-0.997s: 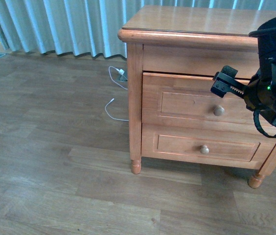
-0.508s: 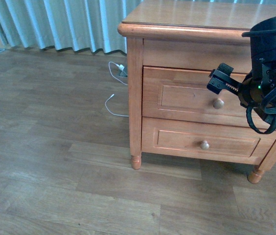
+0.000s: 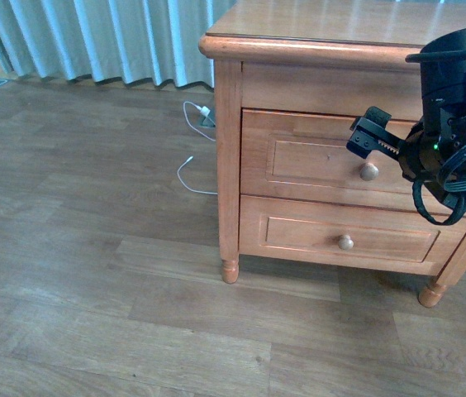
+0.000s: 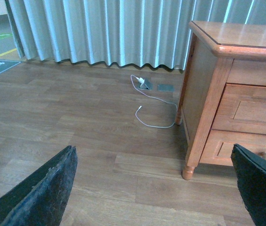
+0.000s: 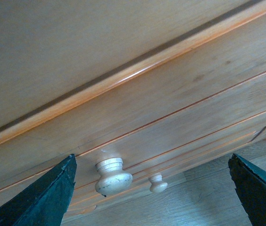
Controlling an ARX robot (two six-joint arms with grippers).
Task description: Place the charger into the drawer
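The drawer (image 3: 316, 161) is the taller upper one of the honey-brown nightstand (image 3: 340, 33), with a round pale knob (image 3: 369, 171). It looks shut or nearly shut. My right gripper (image 3: 379, 150) is open just in front of the drawer, a little above the knob. In the right wrist view the knob (image 5: 112, 175) sits on the drawer front (image 5: 170, 108) between the open fingers, close to one fingertip (image 5: 43, 197); the right gripper (image 5: 152, 193) holds nothing. My left gripper (image 4: 149, 193) is open and empty above the floor, apart from the nightstand. The charger is on the floor left of the nightstand.
The shallower lower drawer (image 3: 299, 236) has a smaller knob (image 3: 345, 242). A thin white cable (image 3: 192, 174) with the charger lies on the wood floor left of the nightstand, also in the left wrist view (image 4: 154, 110). A pale curtain (image 3: 92, 41) hangs behind.
The view has shifted slightly, so the nightstand sits a little higher in the picture. My right gripper has moved a little left and closer to the upper drawer's knob.
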